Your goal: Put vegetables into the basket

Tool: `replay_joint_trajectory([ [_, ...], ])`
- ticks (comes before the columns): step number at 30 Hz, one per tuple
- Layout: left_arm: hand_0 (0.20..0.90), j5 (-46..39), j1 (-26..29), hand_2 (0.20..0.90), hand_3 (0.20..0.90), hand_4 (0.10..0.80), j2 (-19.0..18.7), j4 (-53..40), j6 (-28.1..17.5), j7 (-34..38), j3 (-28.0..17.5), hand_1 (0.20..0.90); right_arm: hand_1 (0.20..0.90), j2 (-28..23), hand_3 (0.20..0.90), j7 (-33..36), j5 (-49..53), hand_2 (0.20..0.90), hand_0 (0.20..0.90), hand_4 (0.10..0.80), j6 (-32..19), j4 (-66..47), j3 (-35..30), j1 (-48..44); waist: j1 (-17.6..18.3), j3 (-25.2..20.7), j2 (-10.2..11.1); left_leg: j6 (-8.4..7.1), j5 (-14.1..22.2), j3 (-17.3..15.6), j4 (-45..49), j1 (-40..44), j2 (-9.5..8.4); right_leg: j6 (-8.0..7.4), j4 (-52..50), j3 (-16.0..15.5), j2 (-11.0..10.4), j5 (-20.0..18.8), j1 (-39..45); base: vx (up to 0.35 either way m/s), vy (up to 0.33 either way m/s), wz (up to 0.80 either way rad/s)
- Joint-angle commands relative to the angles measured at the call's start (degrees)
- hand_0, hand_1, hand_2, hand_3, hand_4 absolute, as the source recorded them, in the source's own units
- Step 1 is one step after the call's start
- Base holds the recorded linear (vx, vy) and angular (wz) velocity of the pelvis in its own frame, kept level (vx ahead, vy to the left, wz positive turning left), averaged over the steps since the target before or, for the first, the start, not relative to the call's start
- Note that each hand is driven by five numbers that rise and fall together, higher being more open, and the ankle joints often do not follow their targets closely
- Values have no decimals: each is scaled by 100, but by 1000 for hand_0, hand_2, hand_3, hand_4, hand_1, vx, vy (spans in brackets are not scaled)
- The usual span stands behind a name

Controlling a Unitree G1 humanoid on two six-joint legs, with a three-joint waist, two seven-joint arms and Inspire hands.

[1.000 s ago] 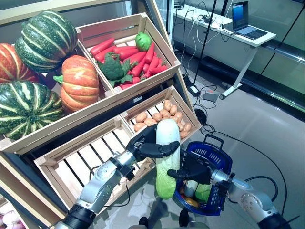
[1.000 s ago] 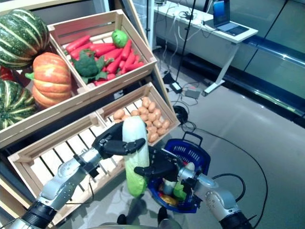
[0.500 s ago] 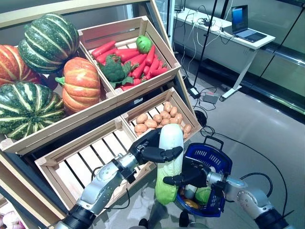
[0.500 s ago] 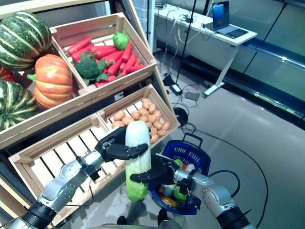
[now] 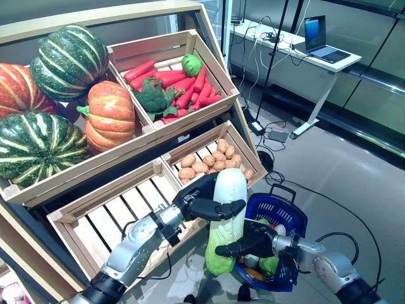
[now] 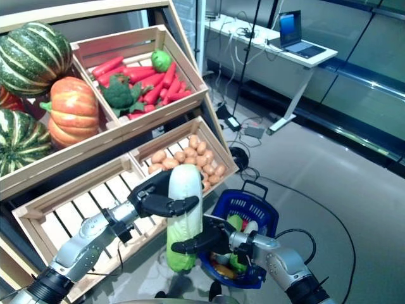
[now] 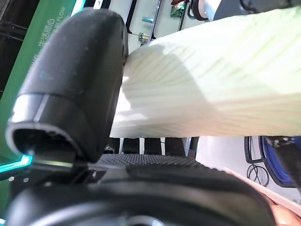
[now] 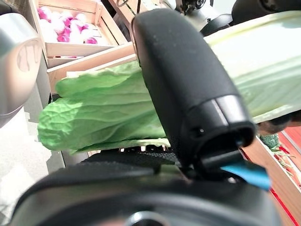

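A long pale napa cabbage (image 5: 226, 218) hangs upright, white stem up and green leaves down, in front of the shelves. My left hand (image 5: 201, 201) is curled round its upper white part, and its thumb (image 7: 75, 94) lies against the ribbed stem (image 7: 211, 80). My right hand (image 5: 251, 240) rests open against the leafy lower end (image 8: 103, 113), with its thumb (image 8: 183, 89) across the leaves. The blue basket (image 5: 292, 214) sits just right of the cabbage, behind my right hand, and holds several vegetables.
The slanted wooden shelves (image 5: 152, 130) carry pumpkins (image 5: 111, 114), a crate of carrots and broccoli (image 5: 174, 79), a crate of potatoes (image 5: 212, 161) and a bare slatted crate (image 5: 120, 218). A desk with a laptop (image 5: 316, 38) stands at the far right, cables on the floor beneath.
My right hand has slid down the cabbage toward its leafy end. The cabbage stays upright beside the basket. The whole view has shifted slightly.
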State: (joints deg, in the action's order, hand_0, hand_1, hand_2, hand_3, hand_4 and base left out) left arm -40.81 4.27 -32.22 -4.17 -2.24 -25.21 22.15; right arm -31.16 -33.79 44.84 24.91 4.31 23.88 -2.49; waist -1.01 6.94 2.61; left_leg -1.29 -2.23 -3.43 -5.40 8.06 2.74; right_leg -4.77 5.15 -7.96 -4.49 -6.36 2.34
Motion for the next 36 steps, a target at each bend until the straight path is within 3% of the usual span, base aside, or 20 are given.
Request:
replay_joint_trajectory([
  [1, 300, -681, 817, 300, 300, 400, 465, -871, -1189, -212, -233, 300, 900, 69, 900, -630, 1, 900, 900, 800, -97, -124, 376, -178, -59, -254, 51, -126, 415, 204, 40, -22, -58, -366, -15, -13, -307, 427, 565, 0, 0, 0],
  [2, 300, -696, 818, 300, 300, 400, 469, -867, -1194, -229, -228, 300, 686, 68, 686, -641, 16, 686, 686, 657, -107, -116, 385, -184, -60, -252, 51, -126, 416, 206, 40, -20, -59, -366, -15, -14, -308, 428, 567, 0, 0, 0],
  [3, 300, -699, 814, 300, 300, 400, 478, -867, -1194, -257, -225, 300, 316, 81, 316, -632, 29, 316, 316, 411, -123, -111, 396, -186, -63, -251, 50, -129, 416, 208, 40, -16, -58, -366, -15, -15, -310, 428, 571, 0, 0, 0],
  [15, 309, -664, 710, 309, 309, 406, 488, -859, -1085, -374, -257, 309, 300, 125, 300, -555, 161, 300, 300, 400, -233, -148, 329, -104, -56, -277, 27, -132, 419, 208, 40, -14, -56, -374, -15, 6, -304, 433, 566, 0, 0, 0],
  [16, 418, -592, 714, 418, 418, 478, 477, -861, -1095, -335, -244, 418, 300, 127, 300, -551, 220, 300, 300, 400, -220, -145, 311, -109, -53, -277, 26, -129, 417, 206, 40, -16, -57, -373, -15, 9, -303, 431, 562, 0, 0, 0],
  [17, 836, -475, 708, 836, 836, 758, 416, -852, -1135, -204, -246, 836, 300, 138, 300, -560, 255, 300, 300, 400, -241, -174, 270, -101, -46, -266, 16, -130, 409, 212, 40, -21, -56, -373, -15, 11, -300, 427, 562, 0, 0, 0],
  [18, 900, -492, 696, 900, 900, 800, 389, -849, -1138, -131, -271, 900, 300, 124, 300, -549, 283, 300, 300, 400, -255, -223, 236, -73, -46, -262, 12, -133, 406, 220, 40, -22, -56, -374, -15, 10, -298, 425, 564, 0, 0, 0],
  [25, 900, -536, 593, 900, 900, 800, 283, -773, -1188, 64, -542, 900, 300, 19, 300, -315, 703, 300, 300, 400, -446, -415, -73, 15, -53, -249, 10, -135, 397, 229, 40, -35, -50, -376, -15, -1, -294, 413, 551, 0, 0, 0],
  [36, 900, -430, 254, 900, 900, 800, 240, -749, -1079, 126, -1158, 900, 300, 255, 300, 105, 1443, 300, 300, 400, -975, -594, -973, 266, -14, -242, 1, -126, 378, 232, 40, -112, -40, -370, -15, -59, -272, 408, 486, 0, 0, 0],
])
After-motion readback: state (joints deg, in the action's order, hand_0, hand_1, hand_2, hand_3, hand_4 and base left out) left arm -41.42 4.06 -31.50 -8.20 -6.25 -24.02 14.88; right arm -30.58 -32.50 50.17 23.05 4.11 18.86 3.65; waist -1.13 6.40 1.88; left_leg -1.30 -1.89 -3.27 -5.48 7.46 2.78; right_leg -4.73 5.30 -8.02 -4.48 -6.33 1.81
